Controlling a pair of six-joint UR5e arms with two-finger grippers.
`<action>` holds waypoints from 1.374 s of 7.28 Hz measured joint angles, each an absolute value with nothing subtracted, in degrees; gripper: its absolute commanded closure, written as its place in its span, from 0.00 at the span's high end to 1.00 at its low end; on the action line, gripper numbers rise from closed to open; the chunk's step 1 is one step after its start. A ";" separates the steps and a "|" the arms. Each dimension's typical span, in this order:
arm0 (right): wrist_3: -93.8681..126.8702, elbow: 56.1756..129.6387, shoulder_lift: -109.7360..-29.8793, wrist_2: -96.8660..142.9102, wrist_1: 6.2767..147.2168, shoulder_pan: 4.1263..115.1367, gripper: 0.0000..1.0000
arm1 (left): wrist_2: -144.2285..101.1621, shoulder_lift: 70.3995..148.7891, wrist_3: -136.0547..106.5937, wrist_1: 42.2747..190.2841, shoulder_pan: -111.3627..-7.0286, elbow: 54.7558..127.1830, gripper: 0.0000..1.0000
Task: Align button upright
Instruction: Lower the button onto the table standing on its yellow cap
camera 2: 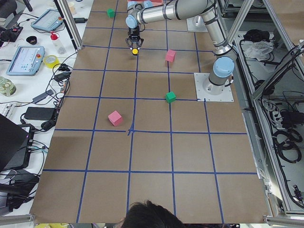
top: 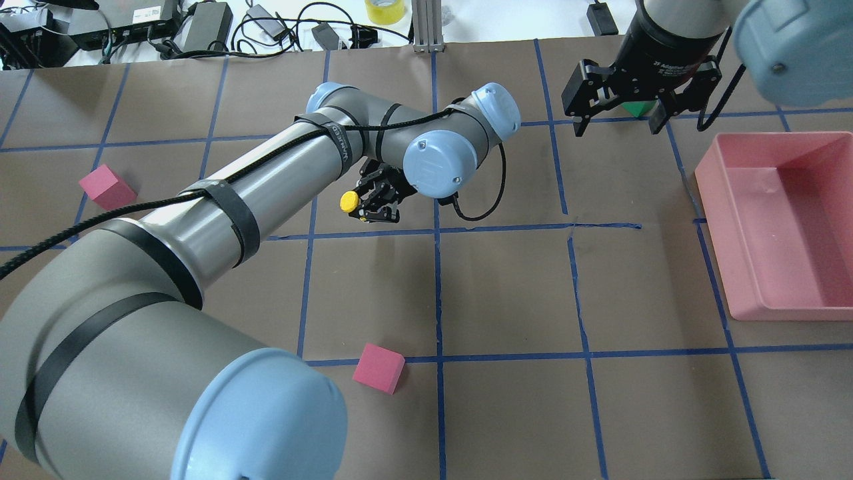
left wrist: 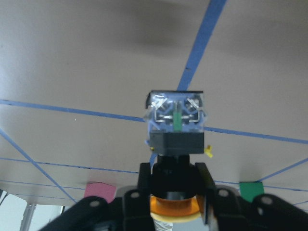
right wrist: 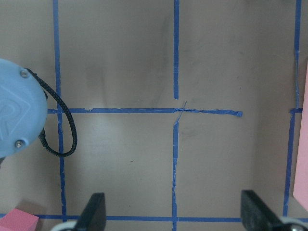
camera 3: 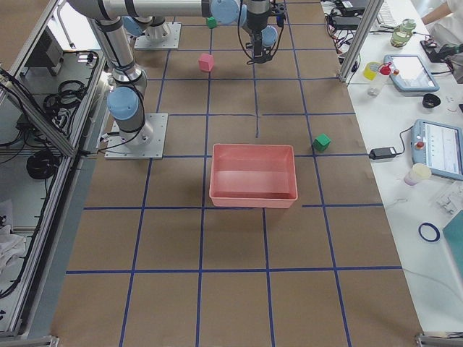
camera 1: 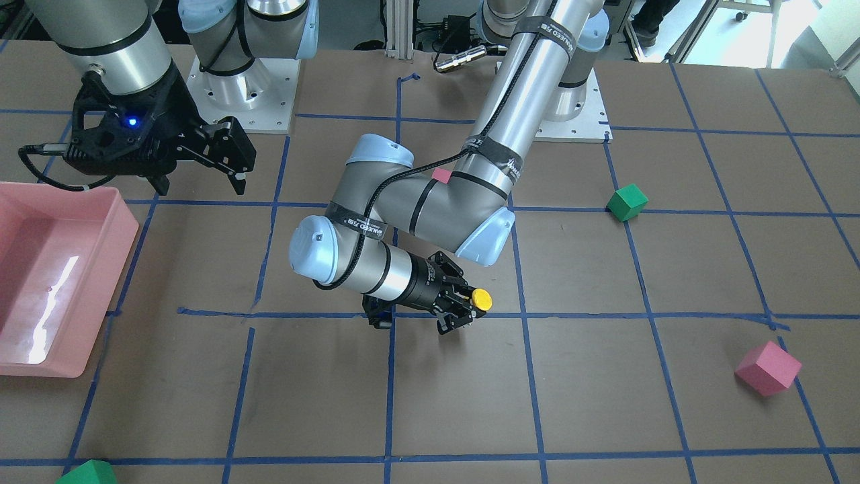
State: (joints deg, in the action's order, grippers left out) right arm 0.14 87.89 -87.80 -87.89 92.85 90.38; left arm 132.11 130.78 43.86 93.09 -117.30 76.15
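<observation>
The button point(camera 1: 481, 299) has a round yellow cap, a black body and a greyish-white square base. My left gripper point(camera 1: 462, 308) is shut on its black body near the table's middle and holds it low over the brown surface. In the overhead view the button's cap point(top: 349, 201) sticks out sideways past the left gripper point(top: 370, 200). In the left wrist view the base point(left wrist: 176, 115) points away and the cap point(left wrist: 175, 206) sits between the fingers. My right gripper point(top: 616, 119) is open and empty, hanging above the table beside the pink tray point(top: 708, 175).
The pink tray point(camera 1: 101, 222) stands at the robot's right. A green cube point(camera 1: 627, 202) and a pink cube point(camera 1: 767, 368) lie on the robot's left side. Another pink cube point(top: 378, 368) lies near the robot's base. A green cube point(camera 1: 87, 474) lies at the far edge.
</observation>
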 measured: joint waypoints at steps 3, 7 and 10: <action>0.09 87.96 -87.80 -87.89 92.85 90.35 1.00 | 138.15 132.50 45.16 95.94 -120.70 75.92 0.00; 0.13 88.35 -87.80 -87.89 93.23 90.35 1.00 | 139.02 134.09 45.16 96.11 -121.85 76.02 0.00; 0.09 88.41 -87.80 -87.89 93.34 90.35 1.00 | 139.06 134.81 45.15 95.93 -122.04 76.02 0.06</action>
State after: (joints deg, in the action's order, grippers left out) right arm 0.09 88.41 -87.80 -87.89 93.34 90.35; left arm 139.06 134.81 45.15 95.93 -122.04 76.02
